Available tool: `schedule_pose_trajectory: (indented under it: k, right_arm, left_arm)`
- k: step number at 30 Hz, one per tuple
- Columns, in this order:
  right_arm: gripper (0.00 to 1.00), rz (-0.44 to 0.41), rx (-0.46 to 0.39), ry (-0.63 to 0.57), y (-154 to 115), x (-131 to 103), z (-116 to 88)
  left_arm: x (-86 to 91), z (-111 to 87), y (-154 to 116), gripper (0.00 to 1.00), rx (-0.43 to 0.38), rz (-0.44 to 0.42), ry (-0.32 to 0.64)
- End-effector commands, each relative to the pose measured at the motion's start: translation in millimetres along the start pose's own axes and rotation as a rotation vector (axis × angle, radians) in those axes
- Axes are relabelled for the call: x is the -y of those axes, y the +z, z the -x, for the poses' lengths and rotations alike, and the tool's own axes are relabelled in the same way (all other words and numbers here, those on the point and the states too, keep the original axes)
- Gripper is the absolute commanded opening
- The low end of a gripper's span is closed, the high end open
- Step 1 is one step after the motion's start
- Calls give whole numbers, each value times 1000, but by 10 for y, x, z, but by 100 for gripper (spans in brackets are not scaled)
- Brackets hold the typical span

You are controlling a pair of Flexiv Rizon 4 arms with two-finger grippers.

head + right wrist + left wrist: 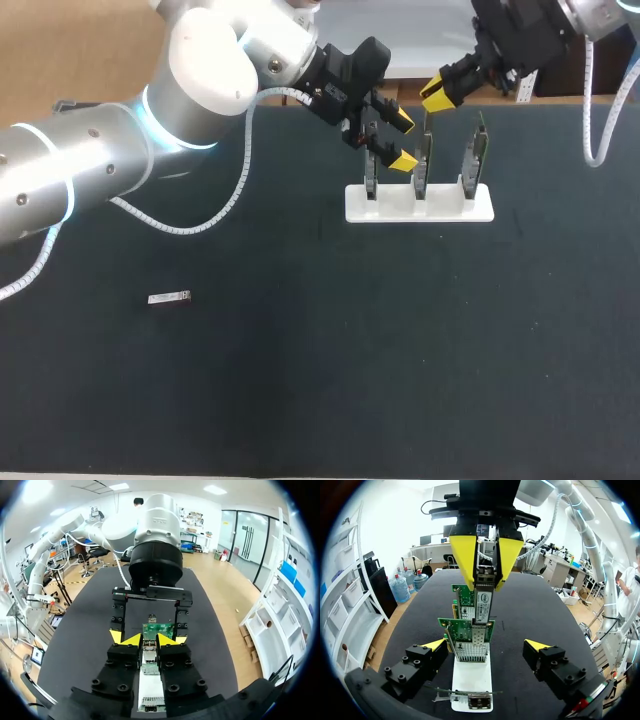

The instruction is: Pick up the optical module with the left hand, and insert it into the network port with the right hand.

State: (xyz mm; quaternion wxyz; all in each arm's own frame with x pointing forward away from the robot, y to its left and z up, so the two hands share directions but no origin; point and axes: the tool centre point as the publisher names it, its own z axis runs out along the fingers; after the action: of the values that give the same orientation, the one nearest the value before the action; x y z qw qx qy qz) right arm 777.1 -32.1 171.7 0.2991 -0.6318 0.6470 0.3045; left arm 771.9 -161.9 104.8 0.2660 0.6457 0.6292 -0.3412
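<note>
A silver optical module (483, 597) hangs upright in my right gripper (482, 565), whose yellow fingers are shut on its upper end. Its lower end sits at the top of the middle network card (470, 637) on the white stand (395, 210). Whether it is in the port I cannot tell. In the right wrist view the module (148, 656) shows between the right gripper's (146, 640) tips. My left gripper (402, 140) is open, its tips either side of the middle card (422, 160) without touching it. A second module (169, 298) lies flat on the mat at the left.
The stand carries three upright green cards in a row at the back middle of the dark mat (400, 350). My left arm (120, 170) stretches across the back left. A white coiled cable (225, 205) hangs under it.
</note>
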Motion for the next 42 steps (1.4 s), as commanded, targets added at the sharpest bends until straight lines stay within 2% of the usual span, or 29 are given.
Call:
schedule_pose_trajectory:
  k: [1,42]
  right_arm:
    - [0,-4,-4,2,21,-14,-23]
    - [0,-26,9,-10,-36,-26,30]
  left_arm:
    - [-25,9,1,100,-5,-5,-1]
    - [-25,9,1,100,-5,-5,-1]
